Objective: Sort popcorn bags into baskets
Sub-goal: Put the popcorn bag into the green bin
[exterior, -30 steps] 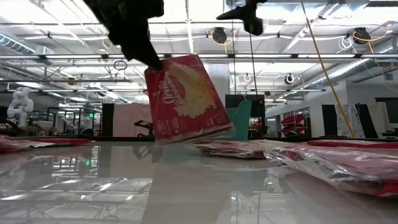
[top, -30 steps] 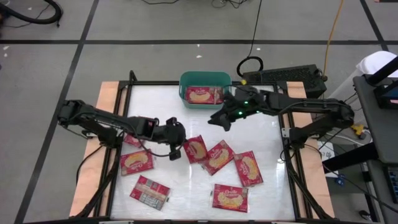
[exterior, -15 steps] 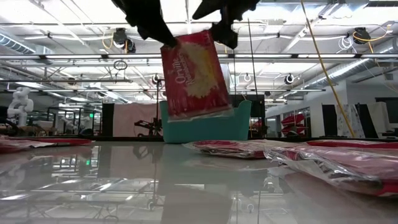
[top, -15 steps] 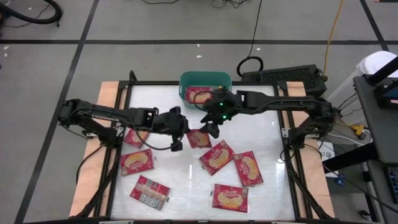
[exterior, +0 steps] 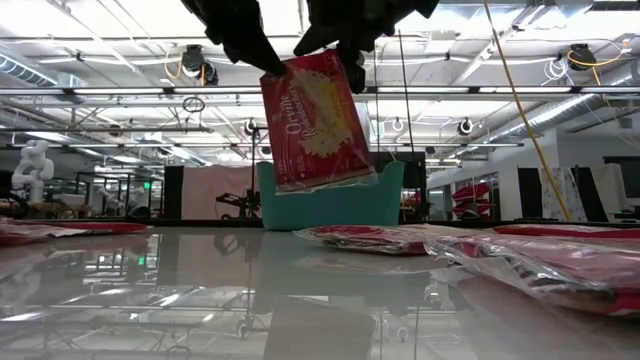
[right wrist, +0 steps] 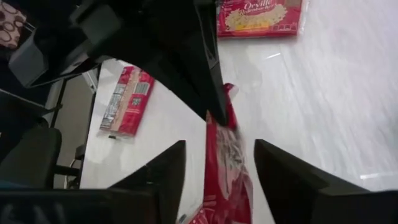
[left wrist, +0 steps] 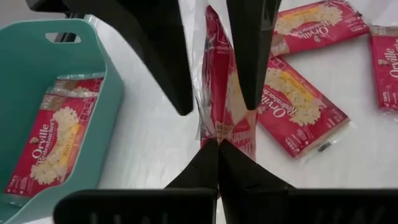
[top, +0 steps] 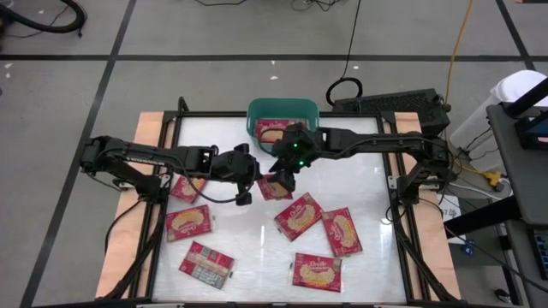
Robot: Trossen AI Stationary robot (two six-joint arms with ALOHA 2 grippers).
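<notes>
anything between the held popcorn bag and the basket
Nothing visible stands in the way. The left pincer holds the bag up off the table, with the right pincer open around its other end. The basket lies just beyond, holding at least one bag but with room left. The loose bags on the table lie away from that path.

A grey floor (top: 77, 94) crossed by dark tape lines (top: 103, 85) surrounds the white glossy table (top: 368, 184), whose side edges are pale wood (top: 145, 137). A black cable (top: 353, 43) and an orange one (top: 460, 38) trail across the far floor. Seen level, the room is a large hall (industrial-looking) with white ceiling beams (exterior: 100, 92), hanging lights (exterior: 580, 55) and a white humanoid figure (exterior: 32, 165) at far left.
</notes>
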